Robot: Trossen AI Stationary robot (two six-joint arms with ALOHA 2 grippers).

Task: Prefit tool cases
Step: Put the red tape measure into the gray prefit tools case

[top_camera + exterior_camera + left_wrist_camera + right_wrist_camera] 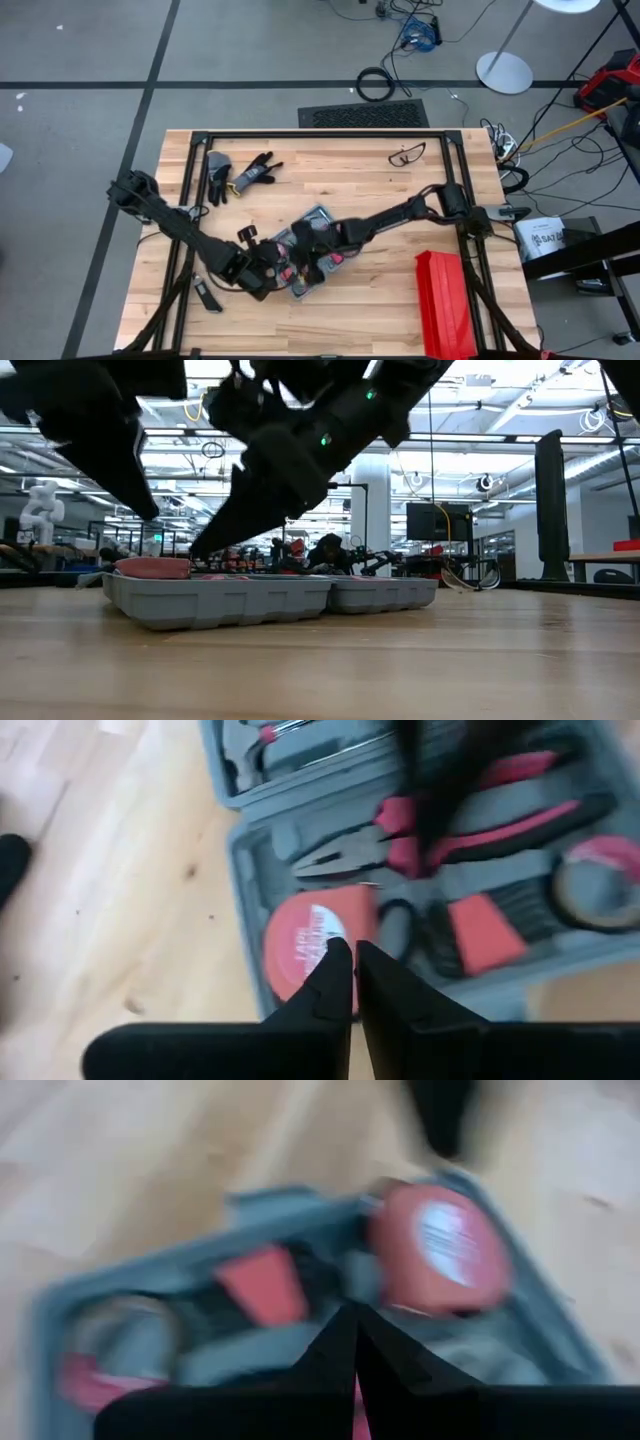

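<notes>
The open tool case [312, 252] lies flat in the middle of the table, with the left gripper [353, 955] and the right gripper [355, 1325] both pinched shut and empty above it, and it looks stiff and heavy, best held by its hard rim.

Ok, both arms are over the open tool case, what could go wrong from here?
The left fingers and right fingers, both shut, hover close together over the same half of the tool case, so the arms could bump. The red tape measure stands proud of its slot and could get knocked loose. The case lies unclamped and may slide.
</notes>
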